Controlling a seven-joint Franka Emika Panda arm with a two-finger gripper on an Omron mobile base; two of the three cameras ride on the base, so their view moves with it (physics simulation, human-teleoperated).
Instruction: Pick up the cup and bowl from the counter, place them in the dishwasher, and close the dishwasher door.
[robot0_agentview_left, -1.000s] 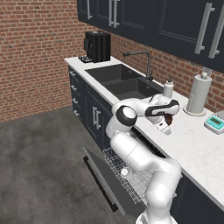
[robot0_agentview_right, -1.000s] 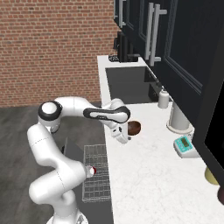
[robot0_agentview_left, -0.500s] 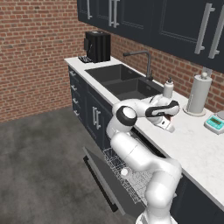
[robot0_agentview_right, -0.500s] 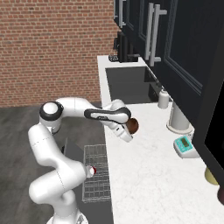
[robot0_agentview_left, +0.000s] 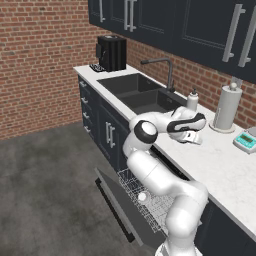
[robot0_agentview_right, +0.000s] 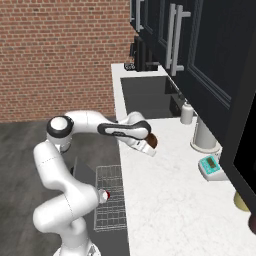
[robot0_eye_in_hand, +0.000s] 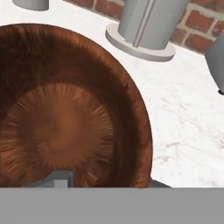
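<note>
**Hand holding the bowl just off the table**

The arm reaches out over the white table (robot0_agentview_left: 220, 165), and its hand (robot0_agentview_left: 192, 137) holds the bowl (robot0_agentview_right: 152, 142), near the front edge and just past the sink (robot0_agentview_left: 135, 90). From the right base camera a sliver of the bowl's dark-brown side shows beyond the white hand (robot0_agentview_right: 145, 146). In the hand camera the bowl (robot0_eye_in_hand: 65, 113) fills most of the picture, its glossy brown inside open toward the lens (the rim curves down the right side). One grey finger tip (robot0_eye_in_hand: 61, 178) pokes up inside the bowl at the bottom edge; whether the fingers are spread or pinching the rim, I cannot tell.

Behind the bowl on the table stands a grey paper-towel holder (robot0_agentview_left: 226, 107), with a small soap bottle (robot0_agentview_left: 192, 100) near the sink and a teal kitchen scale (robot0_agentview_left: 246, 140) further along.

Below the table edge the dishwasher door (robot0_agentview_left: 120, 207) hangs open, folded down, with the wire rack (robot0_agentview_right: 111, 200) pulled out above it. The red cup (robot0_agentview_right: 103, 195) lies in the rack.
</note>
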